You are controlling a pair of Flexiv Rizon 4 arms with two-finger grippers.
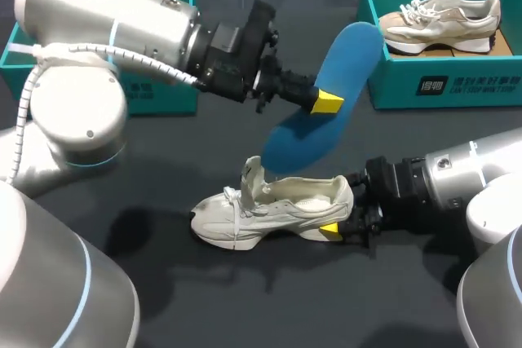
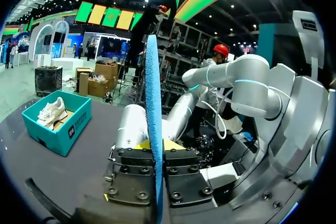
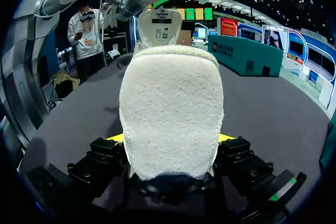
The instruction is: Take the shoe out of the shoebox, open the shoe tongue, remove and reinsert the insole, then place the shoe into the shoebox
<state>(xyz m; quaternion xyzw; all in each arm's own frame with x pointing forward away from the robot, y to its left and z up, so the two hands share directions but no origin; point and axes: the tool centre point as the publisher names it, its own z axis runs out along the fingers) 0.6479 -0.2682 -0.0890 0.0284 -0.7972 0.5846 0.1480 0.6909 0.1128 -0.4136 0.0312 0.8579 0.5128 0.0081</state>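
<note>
Bright, even light falls from above, seemingly from several sources overhead. The dark desk [image 1: 204, 299] looks matte, with soft shadows lying beside the shoe [image 1: 269, 209] and beneath the left arm [image 1: 98, 14], whose silver shell carries pale glare along its top.

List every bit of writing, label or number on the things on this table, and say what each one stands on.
On the right shoebox, front wall: a white logo and characters, too small to read.
On the left shoebox, front wall: white print, too blurred to read.
On the shoe tongue: a white label with dark print, too small to read.
On the blue insole: no print shows.
</note>
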